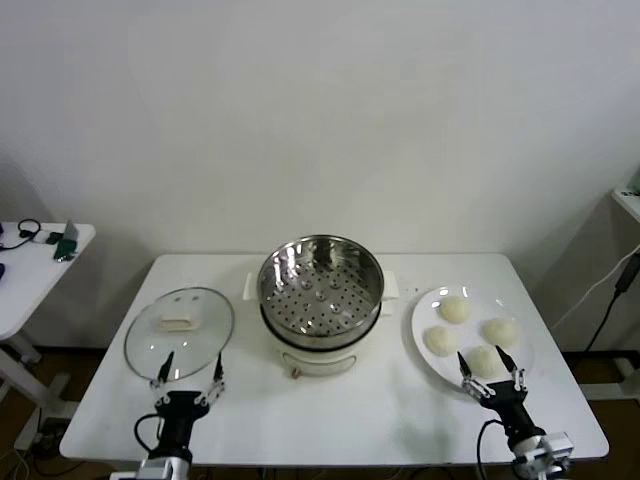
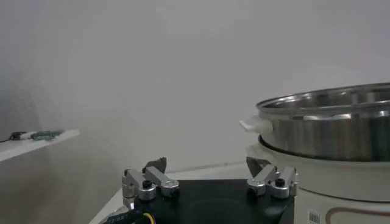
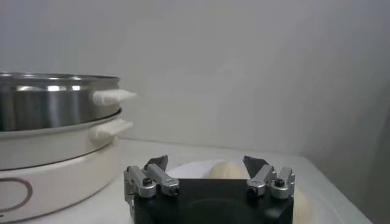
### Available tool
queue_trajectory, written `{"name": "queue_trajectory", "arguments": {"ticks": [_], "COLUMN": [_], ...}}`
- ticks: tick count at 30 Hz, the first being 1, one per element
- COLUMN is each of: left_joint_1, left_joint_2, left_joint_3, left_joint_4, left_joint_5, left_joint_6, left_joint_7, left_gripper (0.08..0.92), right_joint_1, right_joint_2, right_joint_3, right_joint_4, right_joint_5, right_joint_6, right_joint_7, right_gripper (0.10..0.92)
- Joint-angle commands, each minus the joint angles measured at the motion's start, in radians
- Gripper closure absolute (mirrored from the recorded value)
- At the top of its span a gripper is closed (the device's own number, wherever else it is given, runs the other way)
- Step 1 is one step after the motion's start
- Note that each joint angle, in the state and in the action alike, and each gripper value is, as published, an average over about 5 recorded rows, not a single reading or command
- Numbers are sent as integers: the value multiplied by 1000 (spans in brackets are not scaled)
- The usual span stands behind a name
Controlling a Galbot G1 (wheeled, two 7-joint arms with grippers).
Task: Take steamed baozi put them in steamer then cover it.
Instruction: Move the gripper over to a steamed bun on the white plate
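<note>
Shiny perforated steel steamer [image 1: 321,293]; smooth round baozi [image 1: 455,310]; both hands spread wide.

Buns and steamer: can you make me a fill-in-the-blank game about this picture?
1. The plate holds ____ buns.
2. The steamer has ____ buns inside it.
3. The lid lies on the table, on the steamer's ____ side.
4. The right gripper hangs open over the near edge of the ____.

Missing words: four; no; left; plate
</note>
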Motion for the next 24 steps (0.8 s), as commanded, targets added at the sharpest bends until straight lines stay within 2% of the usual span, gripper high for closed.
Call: {"name": "queue_trajectory", "arguments": {"ticks": [1, 11, 15, 19, 24], "left_joint_1": [4, 20, 21, 20, 15], "left_joint_2": [6, 42, 52, 60, 71], "left_joint_3": [5, 10, 10, 7, -3], "left_joint_4": [-11, -26, -23, -20, -22], "left_joint_5": [-11, -17, -27, -38, -49], "left_joint_6": [21, 11, 6, 4, 13], "left_joint_7": [-20, -36, -38, -39, -43], "left_gripper": [177, 177, 177, 177, 177], "right_joint_1": [48, 379, 641, 948, 1309], "right_joint_2": [-61, -507, -649, -692, -658], "right_joint_3": [12, -143, -358, -643, -1001], "right_joint_4": [4, -147, -266, -422, -577], "right_joint_5": [-59, -168, -210, -288, -383], "right_joint_6": [-58, -302, -309, -258, -198], "right_joint_7": [-53, -444, -648, -794, -898], "right_gripper": [203, 203, 203, 203, 203]}}
